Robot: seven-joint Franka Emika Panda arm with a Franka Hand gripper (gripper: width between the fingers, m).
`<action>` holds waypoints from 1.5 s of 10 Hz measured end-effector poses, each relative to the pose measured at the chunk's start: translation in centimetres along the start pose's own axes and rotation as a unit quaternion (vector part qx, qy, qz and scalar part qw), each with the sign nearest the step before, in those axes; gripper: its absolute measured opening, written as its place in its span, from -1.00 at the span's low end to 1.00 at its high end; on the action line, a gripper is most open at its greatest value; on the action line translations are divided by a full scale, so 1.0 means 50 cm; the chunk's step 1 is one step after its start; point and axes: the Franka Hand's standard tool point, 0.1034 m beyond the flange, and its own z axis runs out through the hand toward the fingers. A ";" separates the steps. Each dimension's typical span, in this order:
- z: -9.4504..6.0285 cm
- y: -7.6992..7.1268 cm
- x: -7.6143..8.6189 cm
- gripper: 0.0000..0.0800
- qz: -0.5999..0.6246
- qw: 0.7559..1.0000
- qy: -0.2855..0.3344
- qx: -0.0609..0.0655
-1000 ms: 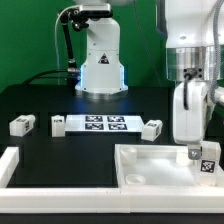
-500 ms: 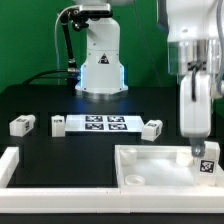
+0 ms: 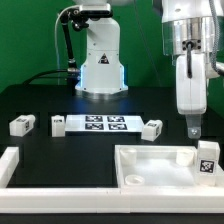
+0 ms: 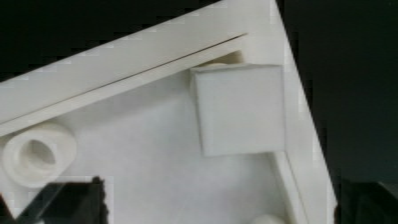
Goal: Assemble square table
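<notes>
Exterior view — leg block (image 3: 208, 156) stands upright in slab (image 3: 150, 168) corner; pincer (image 3: 192, 130) above, empty — open.

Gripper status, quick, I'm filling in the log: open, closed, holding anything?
Gripper: holds nothing. It hangs just above the leg block, which stands in a corner of the square table slab. It is open.

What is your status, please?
Gripper empty, over slab. One leg in slab's corner. Three other legs off slab. Nothing in the way.
</notes>
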 end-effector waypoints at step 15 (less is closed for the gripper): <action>-0.037 0.042 0.065 0.62 -0.461 0.887 0.003 0.009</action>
